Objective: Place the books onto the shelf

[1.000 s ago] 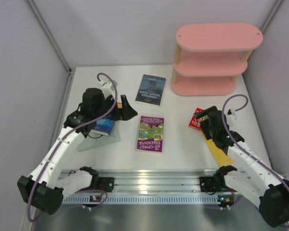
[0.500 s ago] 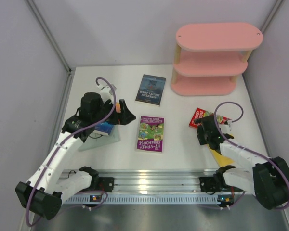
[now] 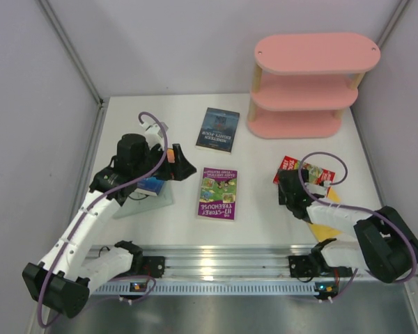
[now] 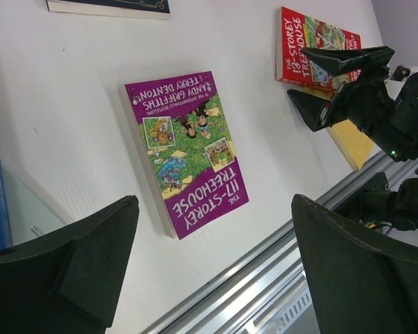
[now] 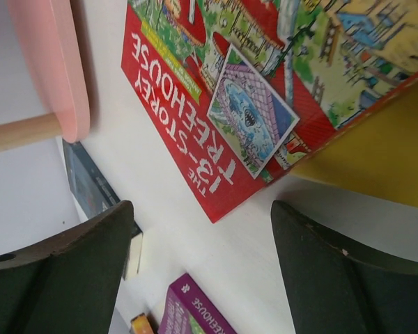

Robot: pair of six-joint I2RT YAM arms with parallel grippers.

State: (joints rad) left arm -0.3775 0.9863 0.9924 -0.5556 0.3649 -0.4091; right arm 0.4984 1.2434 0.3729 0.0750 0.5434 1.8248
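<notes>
None of the books are on the pink shelf [image 3: 313,76] yet. It sits at the far right of the table [image 3: 261,209], and all three boards look bare from here.

The right gripper [image 5: 202,209] is down low at the corner of the red 13-Storey Treehouse book [image 5: 216,90], jaws spread wide with nothing in them. That red one lies partly on top of the yellow book [image 5: 386,153], so its edge is propped a bit off the table. My guess is that's why the arm goes for that corner: there's a lip a finger can slide under.

The left gripper [image 4: 214,202] hangs just left of the purple 117-Storey Treehouse book [image 3: 218,193], pointed at it. It's also wide open and empty, probably just lining up.

The navy book [image 3: 218,129] lies flat further back, near the shelf's left end. Under the left arm there's a blue book [image 3: 151,185] stacked on a pale grey-green book [image 3: 143,203].
</notes>
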